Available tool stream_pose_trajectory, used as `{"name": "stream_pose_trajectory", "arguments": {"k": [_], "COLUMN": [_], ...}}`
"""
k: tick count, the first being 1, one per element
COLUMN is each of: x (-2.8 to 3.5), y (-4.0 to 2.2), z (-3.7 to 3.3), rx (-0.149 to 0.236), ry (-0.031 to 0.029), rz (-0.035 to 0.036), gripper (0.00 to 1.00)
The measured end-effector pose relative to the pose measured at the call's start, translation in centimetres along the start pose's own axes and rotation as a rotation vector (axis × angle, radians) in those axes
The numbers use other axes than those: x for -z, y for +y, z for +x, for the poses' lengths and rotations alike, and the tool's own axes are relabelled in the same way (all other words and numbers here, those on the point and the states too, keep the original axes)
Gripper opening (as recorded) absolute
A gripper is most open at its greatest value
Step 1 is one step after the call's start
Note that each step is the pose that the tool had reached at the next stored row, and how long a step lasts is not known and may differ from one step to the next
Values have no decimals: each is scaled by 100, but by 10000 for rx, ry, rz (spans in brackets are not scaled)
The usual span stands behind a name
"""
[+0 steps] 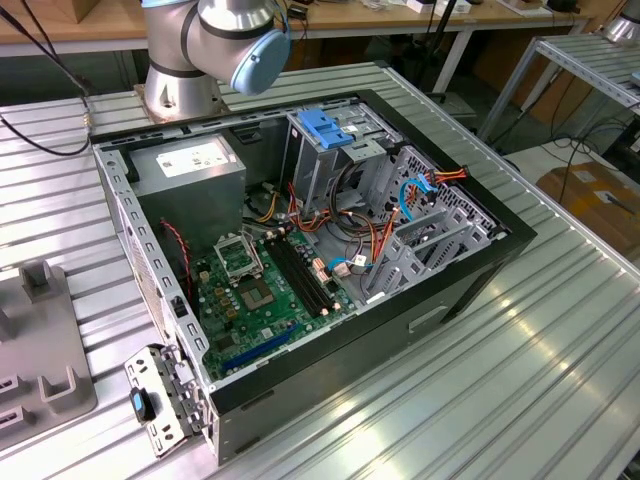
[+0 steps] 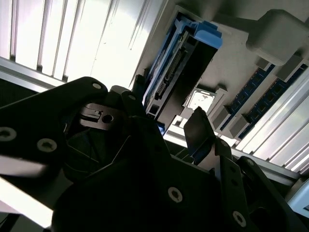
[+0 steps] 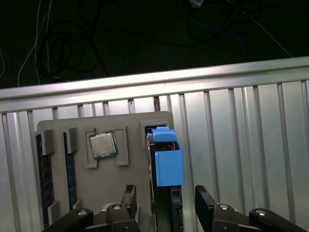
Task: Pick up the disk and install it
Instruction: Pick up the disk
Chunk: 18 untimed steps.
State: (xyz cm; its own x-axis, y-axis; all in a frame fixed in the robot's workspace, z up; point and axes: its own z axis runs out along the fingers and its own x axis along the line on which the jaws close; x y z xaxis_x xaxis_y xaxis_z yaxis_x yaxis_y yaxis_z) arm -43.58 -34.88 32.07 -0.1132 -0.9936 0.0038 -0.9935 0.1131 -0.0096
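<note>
1. Ribbed aluminium table (image 1: 480, 400) carries everything in the exterior view. A flat grey plastic tray with moulded slots (image 1: 40, 380) lies at its edge. Just beside the tray, on the exterior view's right, lies an open black computer case (image 1: 470, 290). Inside it are a green motherboard (image 1: 260, 290), a grey power-supply box with a white label (image 1: 190, 165) and a light-blue plastic bracket (image 1: 325, 125) in the drive cage. Beyond the case, well apart from the tray, stands the silver base of the robot arm (image 1: 215, 40).

2. In the first wrist view, the tray (image 3: 111, 183) rests on the table's ribs. The disk (image 3: 168, 166), a metal hard drive in a blue plastic rail frame, stands on edge in a slot along one side of the tray. A square silver processor chip (image 3: 102, 145) sits in a recess in the tray's middle. Blue memory sticks (image 3: 42, 169) lie in slots along the tray's far side. The black two-finger gripper (image 3: 166, 205) hangs over the tray with its fingers (image 3: 129, 198) spread. One finger is on each side of the disk, with a gap showing on both sides.

3. In the second wrist view, the disk (image 2: 178, 77) stands in its tray slot, connector edge showing. One black finger (image 2: 197, 129) is near it, apart from its blue frame. The processor chip (image 2: 200, 99) sits just beside the disk in the tray (image 2: 241, 53).
</note>
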Motion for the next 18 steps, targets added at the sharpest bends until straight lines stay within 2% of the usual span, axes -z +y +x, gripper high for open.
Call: {"name": "stream_pose_trajectory", "arguments": {"k": [8,14,18], "x": [-7,-100,-136], "y": [0,0,-33], "z": [0,-1,-22], "rx": [0,0,81], "ry": [-3,2,35], "rz": [4,0,5], "gripper": [60,60,60]}}
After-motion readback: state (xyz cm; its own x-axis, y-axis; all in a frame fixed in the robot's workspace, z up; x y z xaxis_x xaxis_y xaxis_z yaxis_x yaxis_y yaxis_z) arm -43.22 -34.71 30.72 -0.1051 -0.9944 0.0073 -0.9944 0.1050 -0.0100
